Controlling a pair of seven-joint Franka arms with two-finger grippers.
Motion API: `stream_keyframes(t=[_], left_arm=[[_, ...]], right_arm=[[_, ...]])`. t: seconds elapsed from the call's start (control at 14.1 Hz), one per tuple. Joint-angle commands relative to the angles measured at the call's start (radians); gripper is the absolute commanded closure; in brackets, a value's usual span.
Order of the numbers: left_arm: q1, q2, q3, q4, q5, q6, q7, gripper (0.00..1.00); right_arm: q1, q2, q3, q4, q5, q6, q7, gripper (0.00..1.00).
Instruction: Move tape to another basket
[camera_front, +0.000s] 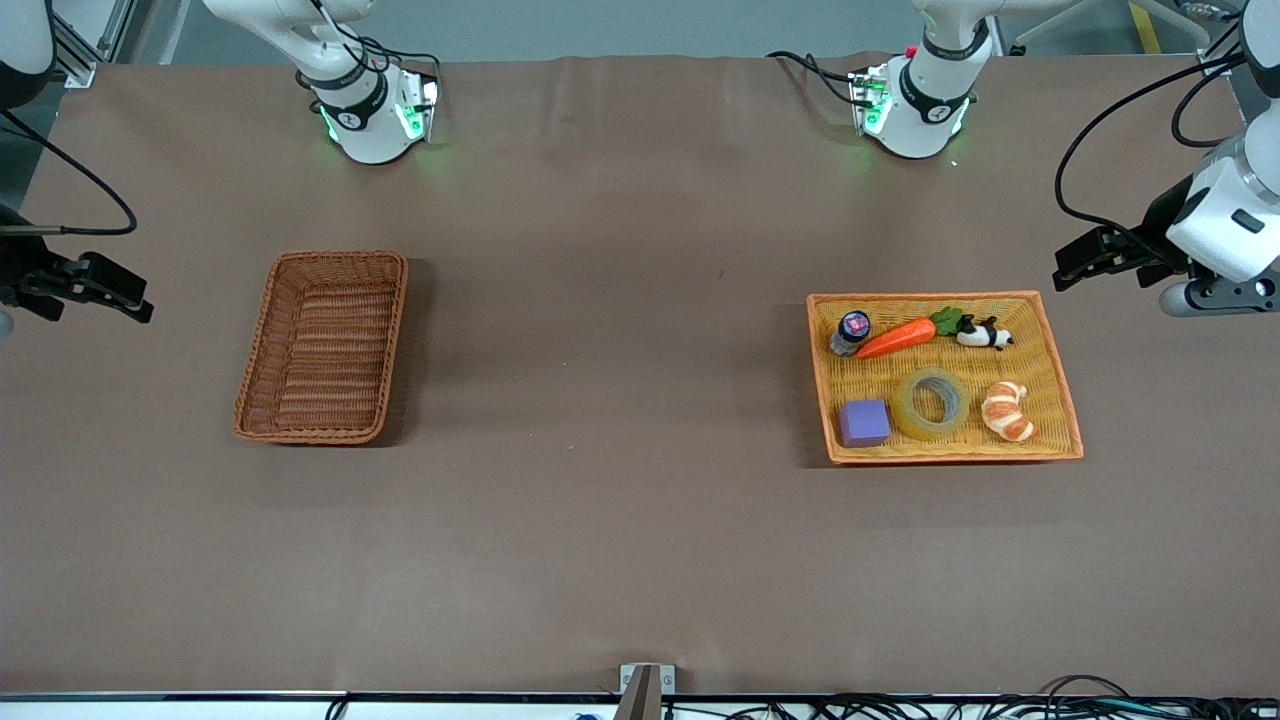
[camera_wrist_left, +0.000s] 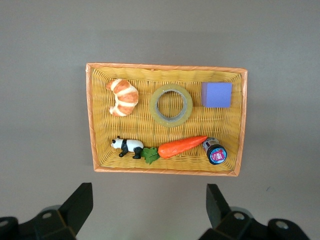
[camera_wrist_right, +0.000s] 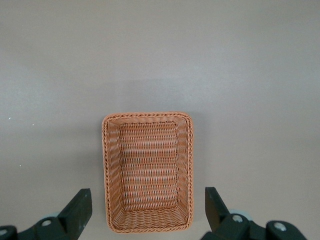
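Observation:
The tape (camera_front: 906, 406), a translucent yellowish ring, lies flat in the orange-yellow tray (camera_front: 925, 297) between a purple cube (camera_front: 864, 421) and a croissant (camera_front: 1006, 410). It also shows in the left wrist view (camera_wrist_left: 153, 106). The reddish-brown wicker basket (camera_front: 262, 350) stands empty toward the right arm's end, and shows in the right wrist view (camera_wrist_right: 147, 116). My left gripper (camera_front: 1075, 262) (camera_wrist_left: 150, 197) is open and empty, up in the air by the tray's carrot side. My right gripper (camera_front: 135, 300) (camera_wrist_right: 148, 200) is open and empty, up in the air at the right arm's end.
The tray (camera_wrist_left: 165, 66) also holds a carrot (camera_front: 897, 338), a toy panda (camera_front: 985, 335) and a small dark bottle (camera_front: 852, 332). Brown cloth covers the table, with a wide bare stretch between basket and tray.

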Motion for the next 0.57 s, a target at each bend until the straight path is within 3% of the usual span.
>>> stream_keyframes(t=[0.0, 0.5], left_arm=[[-0.007, 0.002, -0.003, 0.023, -0.017, -0.012, 0.005, 0.00], [0.002, 0.006, -0.013, 0.033, -0.019, -0.008, 0.002, 0.00]], right_arm=[[-0.004, -0.017, 0.001, -0.014, 0.012, -0.002, -0.006, 0.00], [-0.004, -0.017, 0.001, -0.014, 0.012, -0.002, -0.006, 0.00]])
